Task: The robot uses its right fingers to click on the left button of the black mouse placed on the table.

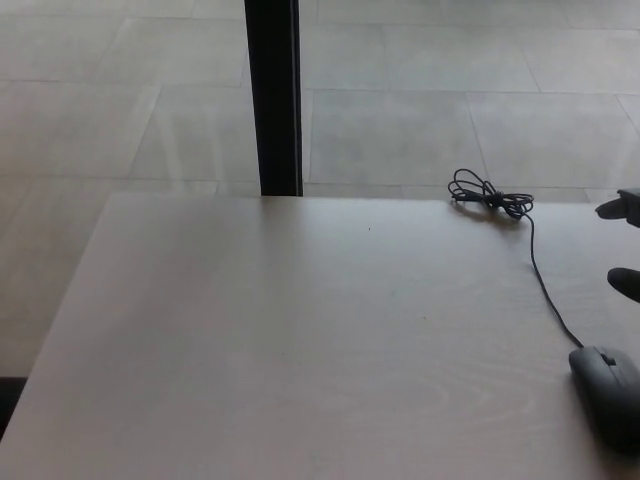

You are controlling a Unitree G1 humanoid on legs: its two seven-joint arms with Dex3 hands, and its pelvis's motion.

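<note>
One black mouse [608, 394] sits at the table's [280, 340] near right corner, its one cable [520, 235] running far to a coiled bundle, while two right-hand fingertips [622, 245] hover apart, touching nothing.

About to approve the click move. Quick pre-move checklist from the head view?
1. Black mouse on the table, upright: ok, though partly cut off at the edge.
2. Right hand in view: ok, only fingertips show.
3. Fingers over the left button: not ok, they sit beyond the mouse.
4. Cable clear of the path: ok, coiled at the far edge.
5. Hand open or shut: open.
</note>
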